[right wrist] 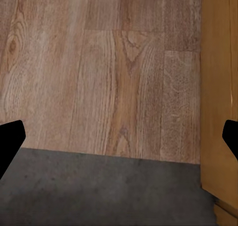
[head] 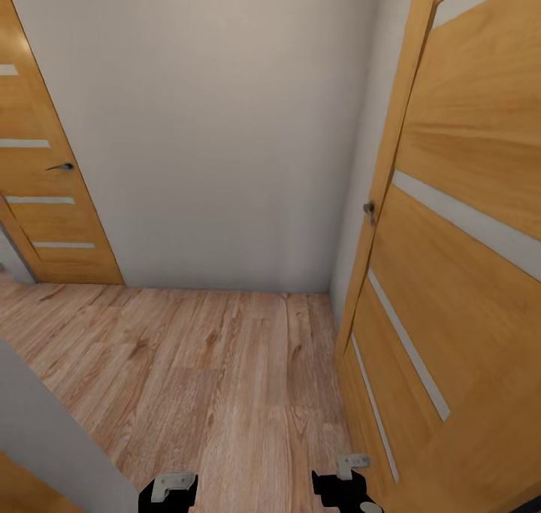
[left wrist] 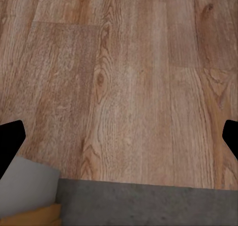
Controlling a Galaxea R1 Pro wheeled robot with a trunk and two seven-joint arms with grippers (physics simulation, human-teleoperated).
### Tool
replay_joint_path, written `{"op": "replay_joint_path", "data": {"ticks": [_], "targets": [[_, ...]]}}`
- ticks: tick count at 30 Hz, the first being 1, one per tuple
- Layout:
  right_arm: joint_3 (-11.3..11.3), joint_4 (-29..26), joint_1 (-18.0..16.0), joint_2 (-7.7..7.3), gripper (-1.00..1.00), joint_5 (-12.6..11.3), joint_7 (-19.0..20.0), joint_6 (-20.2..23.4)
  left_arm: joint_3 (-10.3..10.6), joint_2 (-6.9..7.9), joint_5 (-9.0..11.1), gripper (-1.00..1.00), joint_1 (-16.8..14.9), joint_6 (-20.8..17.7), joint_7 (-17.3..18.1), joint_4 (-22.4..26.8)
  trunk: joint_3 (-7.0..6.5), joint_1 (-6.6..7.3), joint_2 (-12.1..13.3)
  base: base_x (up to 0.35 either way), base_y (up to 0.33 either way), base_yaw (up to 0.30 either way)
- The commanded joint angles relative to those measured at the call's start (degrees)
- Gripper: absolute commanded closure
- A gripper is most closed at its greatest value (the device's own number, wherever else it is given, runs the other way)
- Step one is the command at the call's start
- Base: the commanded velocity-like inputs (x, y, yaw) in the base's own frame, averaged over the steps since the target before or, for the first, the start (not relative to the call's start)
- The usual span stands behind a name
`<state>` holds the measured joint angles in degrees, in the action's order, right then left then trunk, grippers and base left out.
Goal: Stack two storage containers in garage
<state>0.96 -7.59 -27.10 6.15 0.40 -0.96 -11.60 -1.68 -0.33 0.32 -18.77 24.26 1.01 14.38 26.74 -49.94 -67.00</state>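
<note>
The two storage containers are out of view. My left gripper (head: 171, 490) and right gripper (head: 342, 487) sit low at the bottom edge of the head view, over light wood-plank flooring (head: 225, 378). In the left wrist view the gripper (left wrist: 119, 141) is open, its dark fingertips (left wrist: 10, 141) far apart with only planks between them. The right gripper (right wrist: 119, 141) is open the same way and holds nothing. A strip of dark grey concrete floor (right wrist: 99, 191) meets the planks just under both grippers, and it shows in the left wrist view as well (left wrist: 148, 206).
A plain pale wall (head: 225, 122) closes the hallway straight ahead. An orange wooden door (head: 466, 273) stands open close on my right, its edge (right wrist: 218, 87) beside the right gripper. A shut door (head: 45, 182) is at the far left. A grey wall corner (head: 52, 430) juts in at near left.
</note>
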Motion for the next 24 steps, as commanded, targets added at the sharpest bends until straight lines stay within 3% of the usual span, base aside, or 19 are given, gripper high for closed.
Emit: {"op": "replay_joint_path", "data": {"ticks": [1, 24], "targets": [[0.09, 0.05, -0.02, 0.00, -1.00, 0.04, -0.10, -0.18, -0.17, -0.02, 0.03, -1.00, -0.04, 0.18, 0.09, -0.05, 0.06, 0.00, -0.03, 0.004, -0.001, 0.061], [0.09, 0.07, -0.02, 0.00, -1.00, 0.04, -0.10, -0.18, -0.17, -0.02, 0.03, -1.00, -0.04, 0.18, 0.10, -0.05, 0.32, 0.00, -0.03, 0.000, 0.000, 0.062]]}}
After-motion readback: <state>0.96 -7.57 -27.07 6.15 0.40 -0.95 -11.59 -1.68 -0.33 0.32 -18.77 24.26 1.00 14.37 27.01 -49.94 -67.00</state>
